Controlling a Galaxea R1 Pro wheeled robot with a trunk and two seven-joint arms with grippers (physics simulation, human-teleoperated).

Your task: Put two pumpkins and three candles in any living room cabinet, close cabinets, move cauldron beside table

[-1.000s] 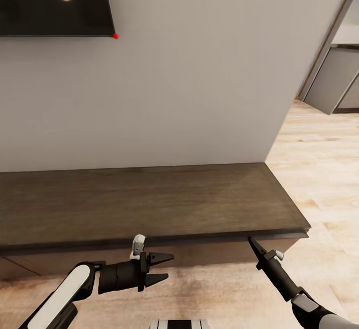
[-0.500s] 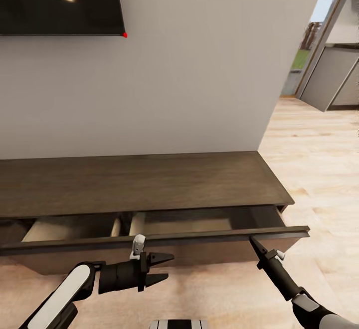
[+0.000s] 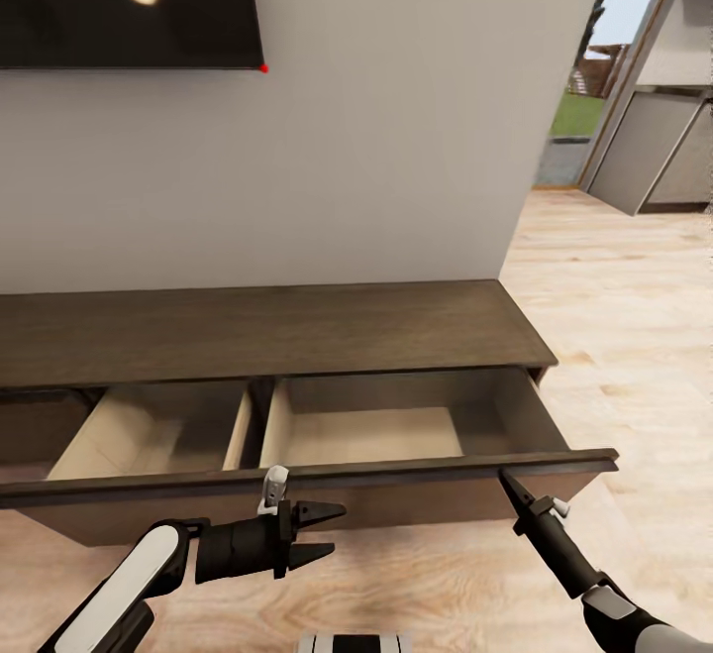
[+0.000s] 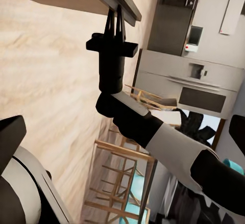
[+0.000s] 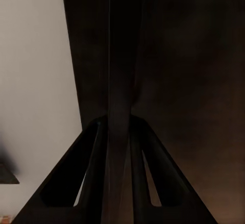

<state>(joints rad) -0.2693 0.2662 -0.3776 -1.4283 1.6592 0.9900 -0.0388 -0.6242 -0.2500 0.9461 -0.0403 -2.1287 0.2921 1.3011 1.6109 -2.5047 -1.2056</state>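
Nearest to us in the head view, our left gripper (image 3: 322, 532) hung at about seven o'clock, its fingers spread and empty, pointing toward three o'clock just in front of the drawer front. Our right gripper (image 3: 507, 483) reached up from five o'clock, its fingers pinched on the top edge of the drawer front (image 3: 327, 480) near that front's right end; the right wrist view showed both fingers (image 5: 102, 147) pressed close on either side of the thin dark panel. Beyond that edge the cabinet (image 3: 267, 331) lay with its drawer pulled well out, two pale compartments (image 3: 361, 433) showing bare bottoms, no pumpkins or candles in them. Past the cabinet's top stood the plain wall with a dark screen (image 3: 124, 1) at eleven o'clock, and the kitchen units (image 3: 649, 153) at two o'clock. We judged the opening step nearly complete; to finish it well we should pull straight back along the drawer's travel, keep the grip level so the front did not twist, and let go only once the drawer sat steady.
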